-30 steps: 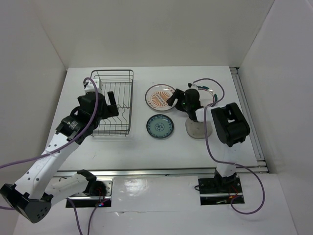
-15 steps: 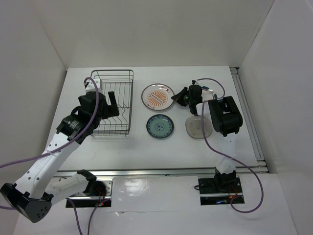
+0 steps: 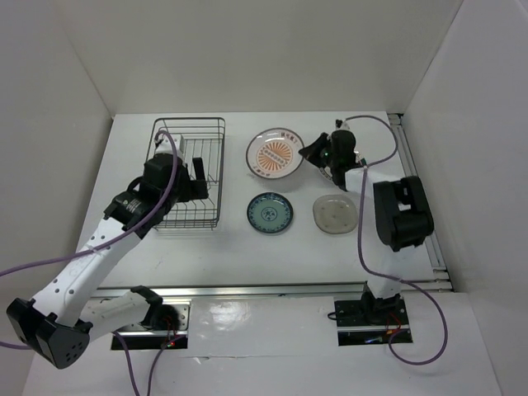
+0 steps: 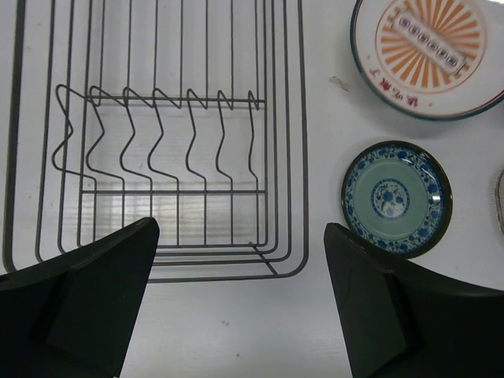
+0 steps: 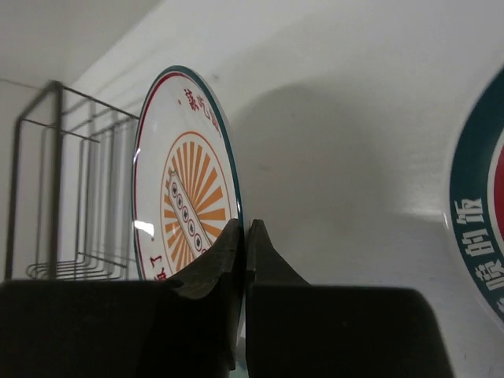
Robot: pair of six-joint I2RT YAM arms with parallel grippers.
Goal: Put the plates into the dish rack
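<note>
The white sunburst plate [image 3: 276, 154] is clamped by its right rim between the pinched jaws of the right gripper [image 3: 316, 153] and is held tilted, right of the dish rack [image 3: 190, 120]. The blue-teal plate [image 3: 270, 213] and the clear plate [image 3: 335, 214] are laid flat on the table [image 3: 165, 247], and the left gripper [image 4: 240, 236] is held with its jaws wide apart over the rack's near end.

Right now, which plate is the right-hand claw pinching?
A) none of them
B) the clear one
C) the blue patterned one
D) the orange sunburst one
D: in the wrist view the right gripper is shut on the rim of the orange sunburst plate; the blue plate and clear plate lie apart from it.
</note>
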